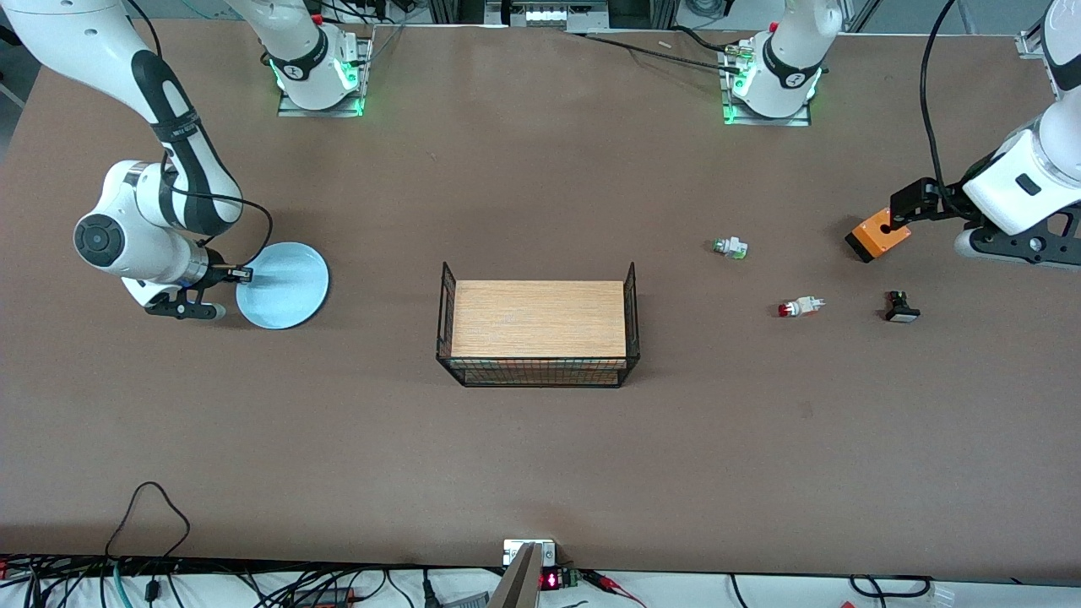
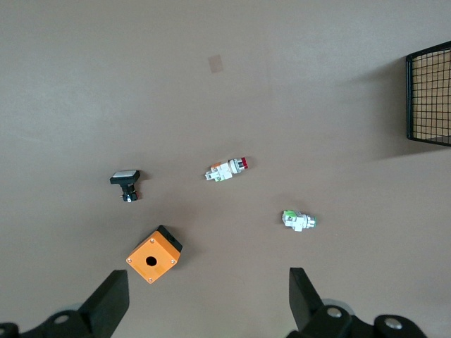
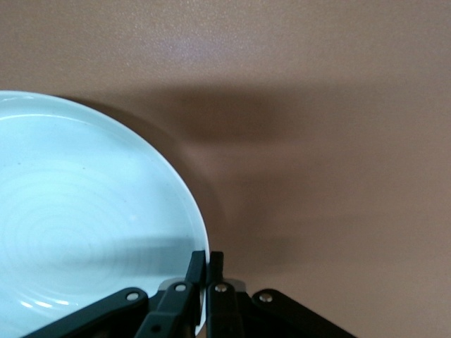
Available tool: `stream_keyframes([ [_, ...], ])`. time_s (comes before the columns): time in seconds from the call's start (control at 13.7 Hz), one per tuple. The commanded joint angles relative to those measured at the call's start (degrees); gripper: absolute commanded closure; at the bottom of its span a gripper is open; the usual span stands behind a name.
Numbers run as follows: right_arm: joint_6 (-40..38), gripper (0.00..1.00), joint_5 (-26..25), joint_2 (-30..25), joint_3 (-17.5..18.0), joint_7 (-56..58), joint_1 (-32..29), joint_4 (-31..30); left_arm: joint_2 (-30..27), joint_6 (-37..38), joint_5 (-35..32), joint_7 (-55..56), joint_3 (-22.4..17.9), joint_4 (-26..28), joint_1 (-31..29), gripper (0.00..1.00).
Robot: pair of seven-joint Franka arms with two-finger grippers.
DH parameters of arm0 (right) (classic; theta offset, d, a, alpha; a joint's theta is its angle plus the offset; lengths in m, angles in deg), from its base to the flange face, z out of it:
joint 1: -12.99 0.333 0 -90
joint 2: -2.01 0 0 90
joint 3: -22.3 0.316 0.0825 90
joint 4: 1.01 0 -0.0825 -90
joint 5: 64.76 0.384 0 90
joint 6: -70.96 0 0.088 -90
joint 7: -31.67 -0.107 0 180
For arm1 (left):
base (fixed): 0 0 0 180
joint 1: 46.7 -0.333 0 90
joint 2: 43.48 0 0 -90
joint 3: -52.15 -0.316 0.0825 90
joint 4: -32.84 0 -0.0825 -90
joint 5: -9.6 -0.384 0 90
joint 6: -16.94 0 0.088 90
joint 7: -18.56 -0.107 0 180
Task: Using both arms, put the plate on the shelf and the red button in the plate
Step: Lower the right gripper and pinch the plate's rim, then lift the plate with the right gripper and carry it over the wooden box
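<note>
The pale light-blue plate (image 1: pixel 287 287) lies at the right arm's end of the table. My right gripper (image 1: pixel 244 274) is shut on its rim, and the right wrist view shows the fingers (image 3: pixel 207 262) pinching the plate's edge (image 3: pixel 84 225). The red button (image 1: pixel 798 307) lies on its side on the table toward the left arm's end, and it also shows in the left wrist view (image 2: pixel 227 169). My left gripper (image 1: pixel 929 221) is open and empty above the table by the orange box; its fingers (image 2: pixel 209 299) stand wide apart.
A wire basket (image 1: pixel 540 371) with a wooden board stands mid-table. An orange box with a hole (image 1: pixel 878 236) (image 2: pixel 153 255), a green-capped button (image 1: pixel 730 247) (image 2: pixel 299 220) and a black button (image 1: pixel 900 306) (image 2: pixel 126 183) lie around the red button.
</note>
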Motion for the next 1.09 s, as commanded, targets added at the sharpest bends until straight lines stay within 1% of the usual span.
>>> stream_keyframes([
  [0.0, -6.4, 1.00, 0.3, -2.5, 1.4, 0.4, -0.2, 2.0, -0.5, 0.0, -1.0, -0.3, 0.2, 0.6, 0.1, 0.00],
  [0.07, -9.3, 1.00, 1.9, -3.6, 2.4, 0.4, -0.2, 3.6, -0.5, 0.1, -1.0, -0.2, 0.2, 0.6, 0.2, 0.00],
  [0.15, -12.4, 1.00, 3.4, -4.7, 2.6, 0.4, -0.2, 5.4, -0.6, 0.1, -1.0, -0.2, 0.2, 0.6, 0.3, 0.00],
  [0.44, -25.4, 1.00, 4.3, -8.1, 2.7, -0.8, -0.1, 13.2, -0.6, 0.4, -1.0, -0.2, 0.2, 0.6, 0.4, 0.00],
  [0.58, -30.5, 1.00, 4.5, -10.1, 2.8, -0.9, 0.0, 17.0, -0.6, 0.4, -1.0, -0.2, 0.2, 0.6, 0.4, 0.00],
  [0.66, -33.4, 1.00, 4.6, -10.6, 3.5, -0.9, 0.3, 19.5, -0.6, 0.5, -1.0, -0.2, 0.2, 0.6, 0.5, 0.00],
  [0.73, -36.8, 1.00, 5.3, -10.8, 4.5, -2.2, 0.5, 22.4, -0.6, 0.5, -1.0, -0.2, 0.2, 0.6, 0.6, 0.00],
  [0.88, -41.4, 1.00, 8.8, -11.0, 4.8, -7.9, 0.9, 26.8, -0.6, 0.9, -1.0, -0.2, 0.2, 0.6, 0.6, 0.00],
  [1.02, -44.3, 1.00, 11.8, -11.4, 5.1, -15.5, 4.1, 31.1, -0.8, 1.2, -1.0, -0.2, 0.2, 0.6, 0.6, 0.00],
])
